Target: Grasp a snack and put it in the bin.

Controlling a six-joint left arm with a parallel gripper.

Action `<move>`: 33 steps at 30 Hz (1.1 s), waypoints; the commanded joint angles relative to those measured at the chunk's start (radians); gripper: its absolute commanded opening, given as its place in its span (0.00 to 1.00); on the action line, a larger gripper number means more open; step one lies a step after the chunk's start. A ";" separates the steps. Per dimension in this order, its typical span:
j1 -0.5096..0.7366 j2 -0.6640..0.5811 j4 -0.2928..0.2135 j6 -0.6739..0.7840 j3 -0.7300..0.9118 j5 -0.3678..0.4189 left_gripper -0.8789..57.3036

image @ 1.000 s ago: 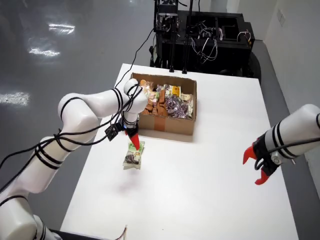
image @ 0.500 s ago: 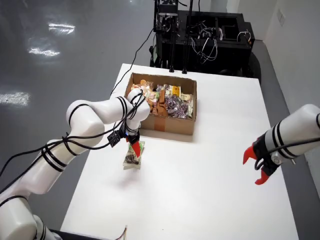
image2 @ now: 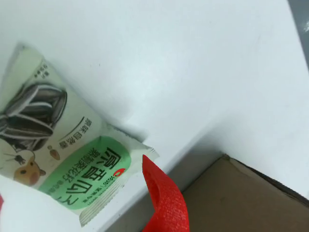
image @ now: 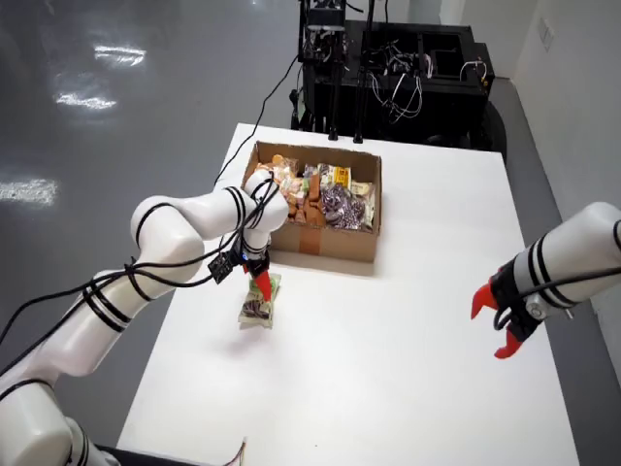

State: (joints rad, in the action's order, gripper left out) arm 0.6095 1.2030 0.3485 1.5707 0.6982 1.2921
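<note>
A snack packet (image: pixel 260 307) with a green label and sunflower seed pictures lies on the white table (image: pixel 408 340), just in front of the cardboard box (image: pixel 320 241). My gripper (image: pixel 260 283), with red fingers, is down over the packet's far end, close to the box's front wall. In the wrist view the packet (image2: pixel 63 145) lies between the two fingers. One red finger (image2: pixel 164 198) is at its right corner, and the other barely shows at the left edge. The jaws stand wide apart around the packet. The gripper (image2: pixel 77 193) is open.
The cardboard box holds several wrapped snacks (image: pixel 325 199), and its corner shows in the wrist view (image2: pixel 251 193). A second arm with an open red gripper (image: pixel 498 325) hangs over the table's right side. Black equipment (image: pixel 388 68) stands behind the table.
</note>
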 commanded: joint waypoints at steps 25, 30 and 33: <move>-0.098 0.001 -0.205 0.000 -0.019 0.016 0.99; -0.109 -0.019 -0.194 0.000 0.017 0.016 0.99; -0.108 -0.024 -0.188 0.000 0.027 0.017 0.99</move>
State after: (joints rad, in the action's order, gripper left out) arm 0.4980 1.1813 0.1540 1.5708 0.7201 1.3086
